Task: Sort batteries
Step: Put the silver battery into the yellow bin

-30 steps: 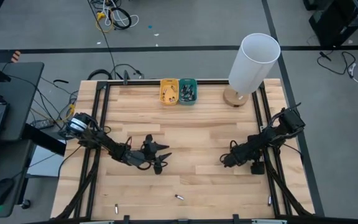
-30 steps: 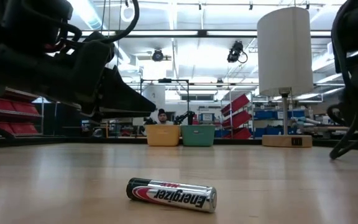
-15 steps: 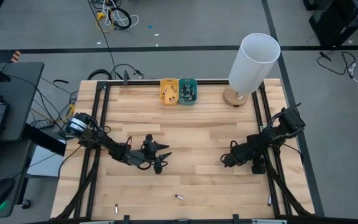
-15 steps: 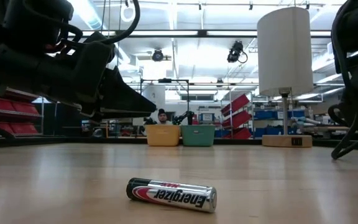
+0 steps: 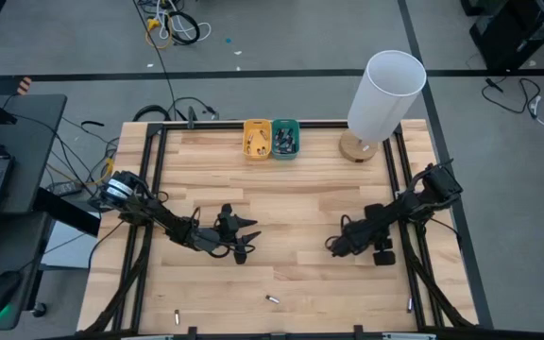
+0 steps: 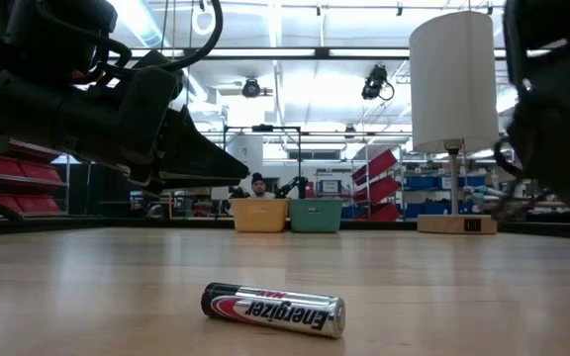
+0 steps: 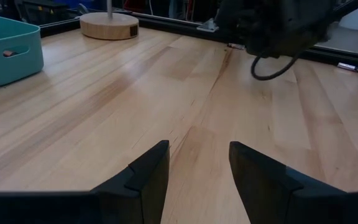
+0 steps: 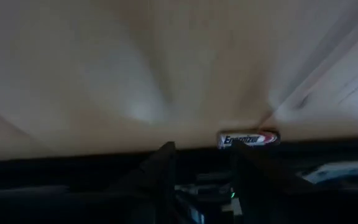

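Observation:
Three loose batteries lie on their sides on the wooden table near its front edge: one at the middle (image 5: 272,299), large in the low view (image 6: 273,309), one at the left (image 5: 177,317) and one at the right (image 5: 409,304). More batteries lie in the yellow tray (image 5: 257,139) and the teal tray (image 5: 285,139) at the far edge. My left gripper (image 5: 245,242) is open and empty, low over the table's left middle (image 7: 197,165). My right gripper (image 5: 388,234) is open and empty right of centre; its wrist view (image 8: 201,158) shows a battery (image 8: 248,139) just ahead.
A white lamp (image 5: 385,94) on a round wooden base (image 5: 355,146) stands at the far right. A black frame rail (image 5: 149,189) runs round the table. Bare wood lies between the two grippers. A person (image 6: 257,184) shows far behind the trays.
My right gripper has moved toward the table's left and a little toward its near edge, staying low over the wood. In the low view the right arm has grown larger at the right.

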